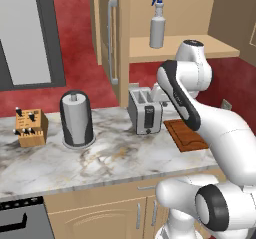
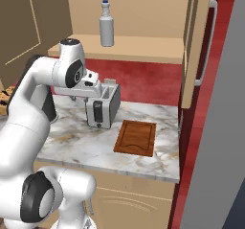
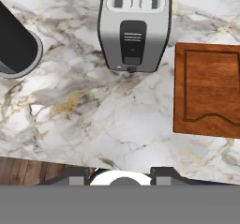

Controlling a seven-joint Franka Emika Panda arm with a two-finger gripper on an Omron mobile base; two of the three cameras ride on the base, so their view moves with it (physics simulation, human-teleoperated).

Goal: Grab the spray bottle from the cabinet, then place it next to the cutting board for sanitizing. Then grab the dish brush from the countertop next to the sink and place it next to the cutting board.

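The spray bottle (image 1: 157, 27) (image 2: 106, 28) stands upright on the shelf of the open cabinet (image 1: 205, 47) (image 2: 143, 48), whose door carries a long silver handle (image 2: 209, 41). The cutting board (image 1: 187, 135) (image 2: 136, 137) (image 3: 208, 94) lies flat on the marble countertop (image 1: 110, 155) (image 3: 93, 120), right of the toaster. My gripper (image 3: 120, 174) hangs above the countertop in front of the toaster, well below the shelf, open and holding nothing. The dish brush and the sink are out of view.
A silver toaster (image 1: 145, 110) (image 2: 102, 107) (image 3: 134, 26) stands left of the board. Further left are a paper towel roll on a dark holder and a knife block (image 1: 30, 127). A tall grey appliance (image 2: 225, 127) borders the counter's right end.
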